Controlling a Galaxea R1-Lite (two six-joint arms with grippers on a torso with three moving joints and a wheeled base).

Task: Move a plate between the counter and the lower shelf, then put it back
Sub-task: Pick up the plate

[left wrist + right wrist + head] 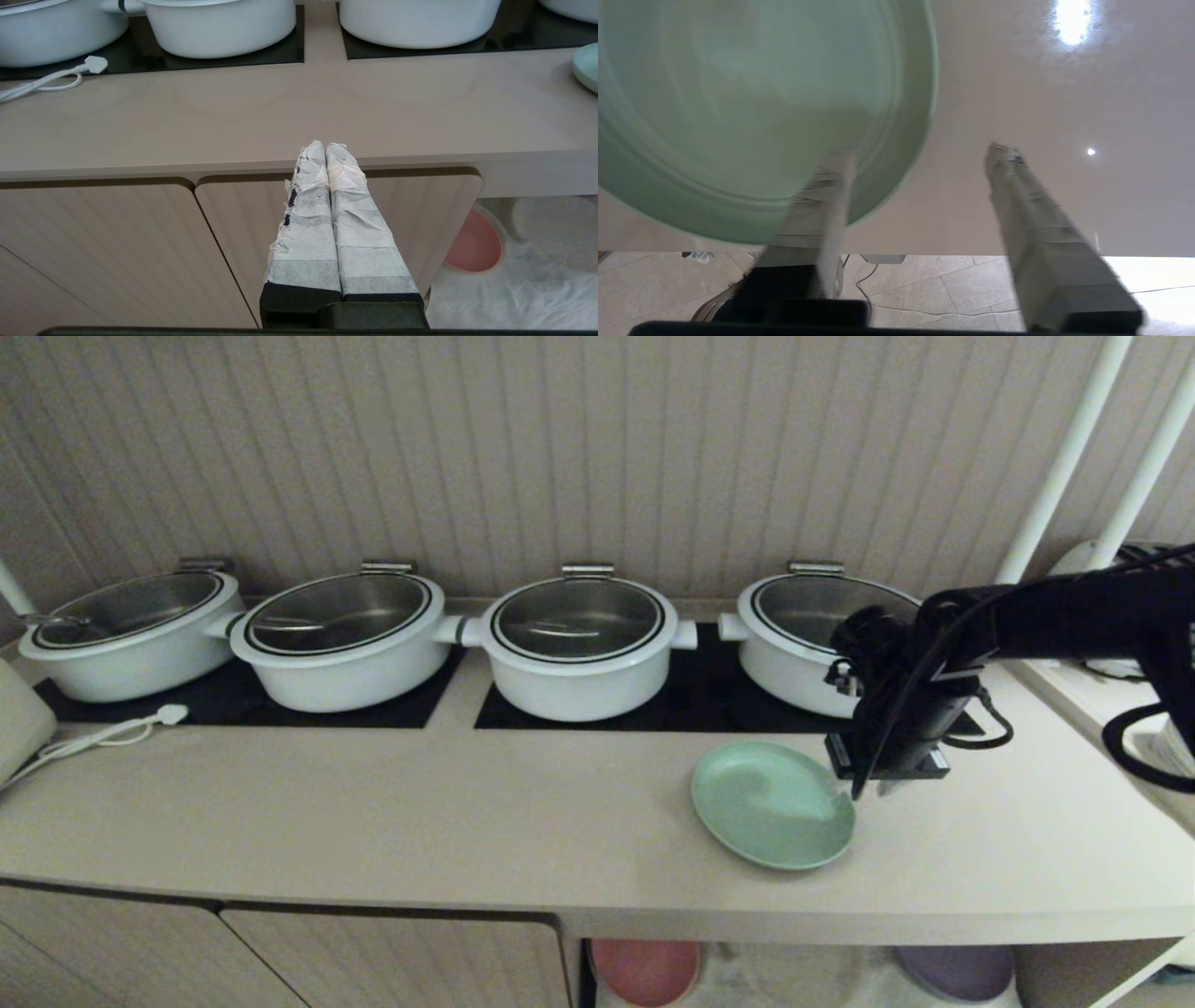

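Retreating well needs care: right end effector [920,149] stands open, seemingly holding nothing, astride mint-green plate [772,803] rim, lower right on counter [373,803].

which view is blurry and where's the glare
Right wrist view: the plate and one finger of the right gripper are smeared, and two bright glare spots sit on the counter. Head view: dim but sharp, a soft shadow beside the plate. Left wrist view: sharp and evenly lit.
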